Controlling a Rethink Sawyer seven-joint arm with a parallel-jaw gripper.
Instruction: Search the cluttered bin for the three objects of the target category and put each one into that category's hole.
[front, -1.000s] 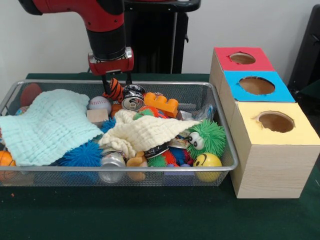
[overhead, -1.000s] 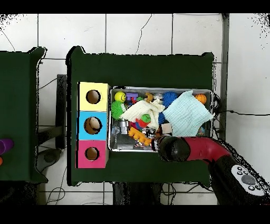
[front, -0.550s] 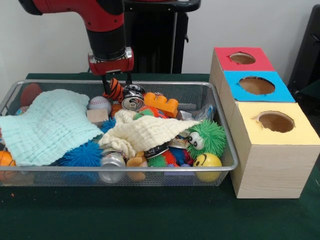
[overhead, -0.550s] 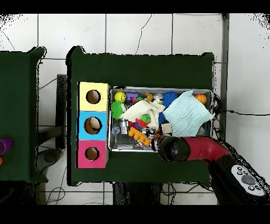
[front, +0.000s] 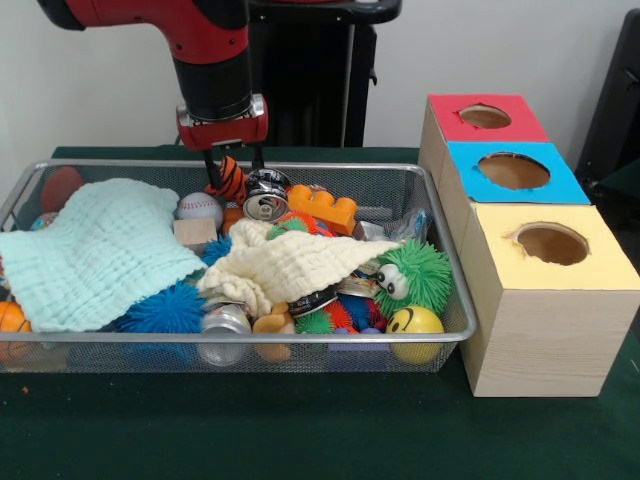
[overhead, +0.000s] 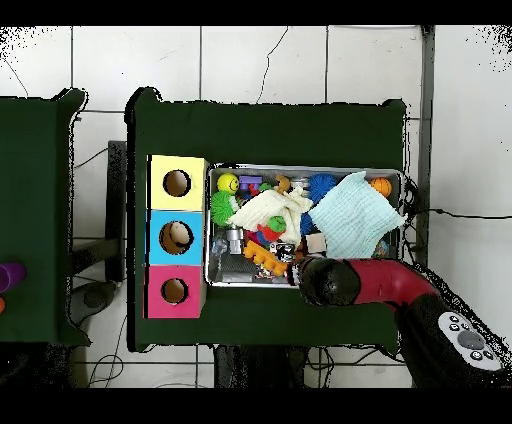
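Front view: wire-mesh bin (front: 455, 300) on green-covered counter (front: 300, 430) holds mint cloth (front: 95, 250), cream cloth (front: 295, 265), soda cans (front: 265, 195), orange brick (front: 322, 207), baseball (front: 199, 207), green fuzzy toy (front: 415, 275), smiley ball (front: 415, 322). End effector (front: 232, 172) at bin's far side, clenched on orange-black striped ball (front: 230, 180). Red, blue, yellow hole boxes (front: 545, 300) beside bin.

Overhead view: arm (overhead: 370, 283) covers bin's edge; tiled floor (overhead: 240, 60) surrounds counter.

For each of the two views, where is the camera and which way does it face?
Front view: across the table, higher than the wire bin, facing the robot; the red arm and its claw drop in from above.
Overhead view: above the table, looking straight down; the red arm enters from the bottom right.
Shared: bin, arm, and the three-hole box.
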